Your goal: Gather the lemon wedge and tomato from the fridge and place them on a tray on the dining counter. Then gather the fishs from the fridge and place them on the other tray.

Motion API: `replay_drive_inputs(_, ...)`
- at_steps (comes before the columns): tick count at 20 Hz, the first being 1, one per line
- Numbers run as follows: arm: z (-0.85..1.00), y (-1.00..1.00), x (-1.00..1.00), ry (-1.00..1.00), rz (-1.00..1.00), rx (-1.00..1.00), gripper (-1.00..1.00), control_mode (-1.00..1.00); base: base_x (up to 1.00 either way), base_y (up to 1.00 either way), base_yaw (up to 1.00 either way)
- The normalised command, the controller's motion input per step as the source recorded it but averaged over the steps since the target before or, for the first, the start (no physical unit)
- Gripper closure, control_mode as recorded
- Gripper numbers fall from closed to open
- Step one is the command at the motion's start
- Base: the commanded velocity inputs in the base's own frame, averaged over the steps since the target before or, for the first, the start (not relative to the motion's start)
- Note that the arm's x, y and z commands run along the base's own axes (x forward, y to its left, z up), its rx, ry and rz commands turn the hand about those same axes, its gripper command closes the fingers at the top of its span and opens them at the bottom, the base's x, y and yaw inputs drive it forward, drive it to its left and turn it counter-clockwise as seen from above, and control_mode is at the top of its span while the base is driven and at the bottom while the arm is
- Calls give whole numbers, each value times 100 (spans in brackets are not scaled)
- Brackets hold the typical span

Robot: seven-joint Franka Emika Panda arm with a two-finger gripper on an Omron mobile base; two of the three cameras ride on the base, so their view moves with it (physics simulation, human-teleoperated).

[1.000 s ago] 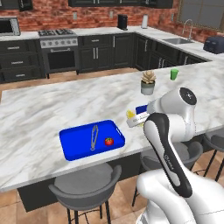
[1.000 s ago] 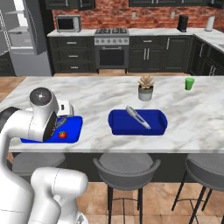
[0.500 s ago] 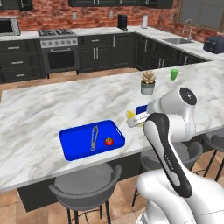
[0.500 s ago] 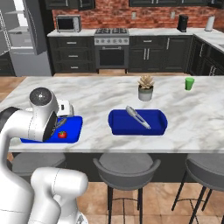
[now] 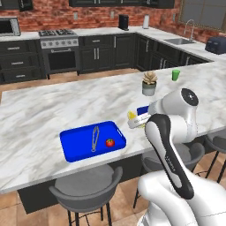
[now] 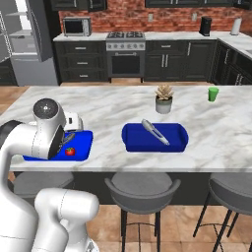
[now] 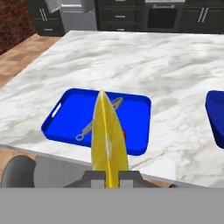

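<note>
**Lemon wedge in my grip above the near tray**

While I look along my gripper, my two fingertips are clamped on the lemon wedge, which stands up between them as a narrow yellow blade. Past it, lower down on the marble dining counter, lies a blue tray. On that tray a pair of slim grey tongs lies slantwise, and the tomato sits just beside it toward my side; the wedge hides most of the tomato in the hand view. Farther to my right, a second blue tray carries another pair of tongs.
</note>
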Motion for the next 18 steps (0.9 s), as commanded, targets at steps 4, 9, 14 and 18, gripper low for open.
replay_drive_inputs(4, 0, 0, 0, 0, 0, 0, 100, -100, 0, 0, 0)
replay_drive_inputs(9, -6, 1, 14, 4, 0, -2, 100, -100, 0, 0, 0)
replay_drive_inputs(14, -13, 2, 43, 10, 0, 0, 100, -100, 0, 0, 0)
replay_drive_inputs(18, -14, 0, 63, 10, 0, 0, 100, -100, 0, 0, 0)
